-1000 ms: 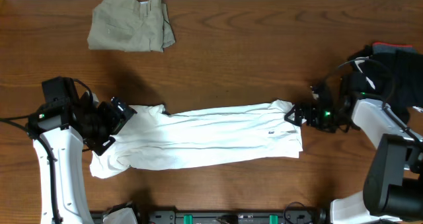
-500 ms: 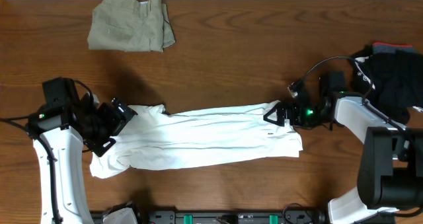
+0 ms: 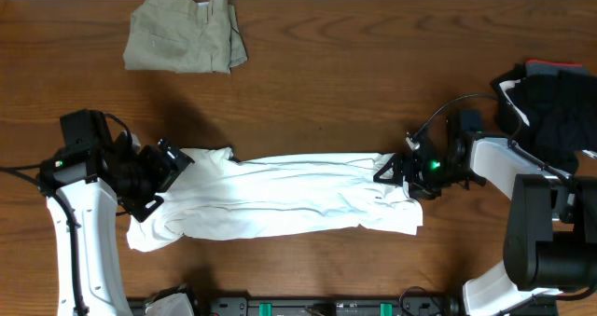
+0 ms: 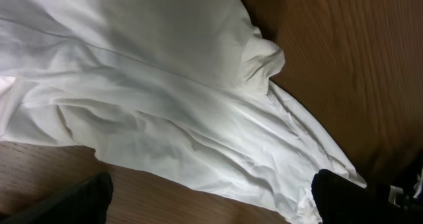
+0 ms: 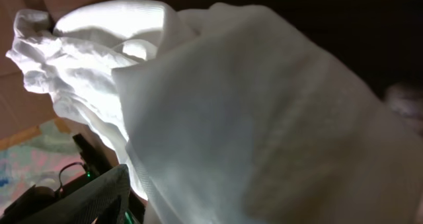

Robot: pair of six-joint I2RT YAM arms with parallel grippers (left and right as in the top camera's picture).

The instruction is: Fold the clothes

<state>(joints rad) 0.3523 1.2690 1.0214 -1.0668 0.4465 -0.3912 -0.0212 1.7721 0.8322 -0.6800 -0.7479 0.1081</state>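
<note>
The white T-shirt (image 3: 280,199) lies as a long band across the table, left to right. My left gripper (image 3: 157,174) rests at the shirt's left end, open, with its black fingertips (image 4: 73,204) spread wide over the cloth's lower edge (image 4: 165,105). My right gripper (image 3: 394,172) is on the shirt's right end. In the right wrist view white cloth (image 5: 231,105) fills the space at the jaws. Only one dark finger (image 5: 86,197) shows there, so the grip itself is hidden.
Folded khaki trousers (image 3: 185,44) lie at the back left. A black bundle (image 3: 555,111) sits at the right edge, behind the right arm. Bare wooden table (image 3: 354,74) lies between the shirt and the trousers.
My right gripper has moved left onto the shirt's right end, and that end has shifted and bunched slightly to the left. The left arm has not moved.
</note>
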